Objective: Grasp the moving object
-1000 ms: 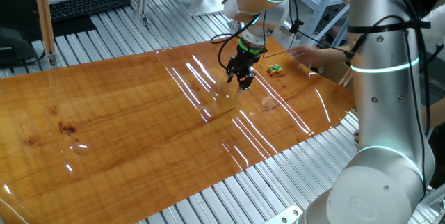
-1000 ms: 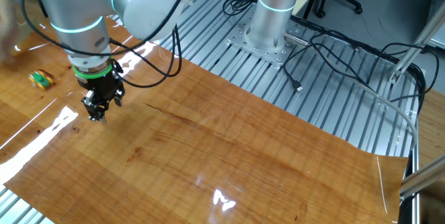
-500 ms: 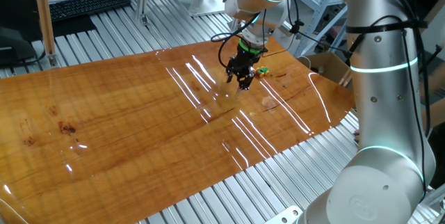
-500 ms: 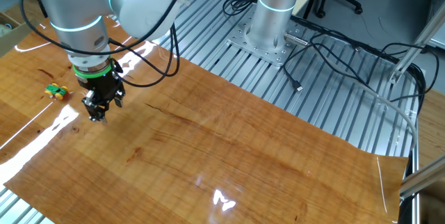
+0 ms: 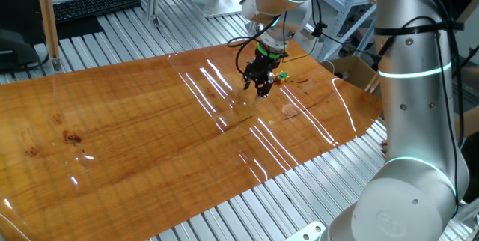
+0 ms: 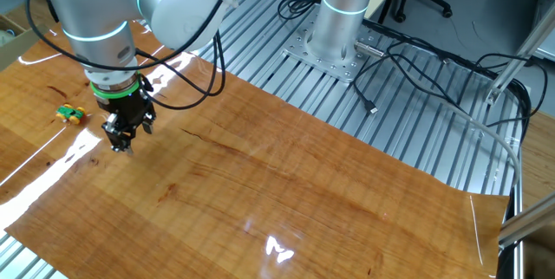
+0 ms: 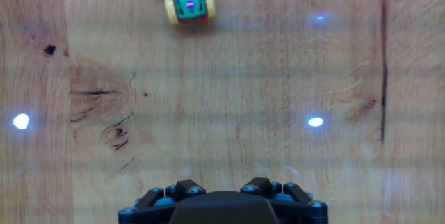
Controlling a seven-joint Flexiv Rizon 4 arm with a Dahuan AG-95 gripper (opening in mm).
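Note:
The moving object is a tiny toy car [image 5: 282, 77] with a green body and yellow wheels, on the wooden tabletop [image 5: 150, 136]. It shows in the other fixed view [image 6: 69, 114] left of the gripper, and at the top edge of the hand view [image 7: 188, 0]. My gripper [image 5: 262, 91] hangs just above the wood, a short way beside the toy and apart from it. In the other fixed view the gripper [image 6: 119, 146] tapers to a point but is partly open and empty. In the hand view only its base [image 7: 222, 206] shows.
A cardboard box [image 5: 352, 70] stands at the table's far right edge. Metal slats [image 5: 247, 211] surround the board. The robot's base column [image 6: 342, 10] and loose cables [image 6: 408, 62] are behind the table. A keyboard [image 5: 93, 5] lies at the back left.
A hand near the toy one second ago has withdrawn. The toy has rolled closer to my gripper and has stayed put for the last half second. My gripper has barely moved.

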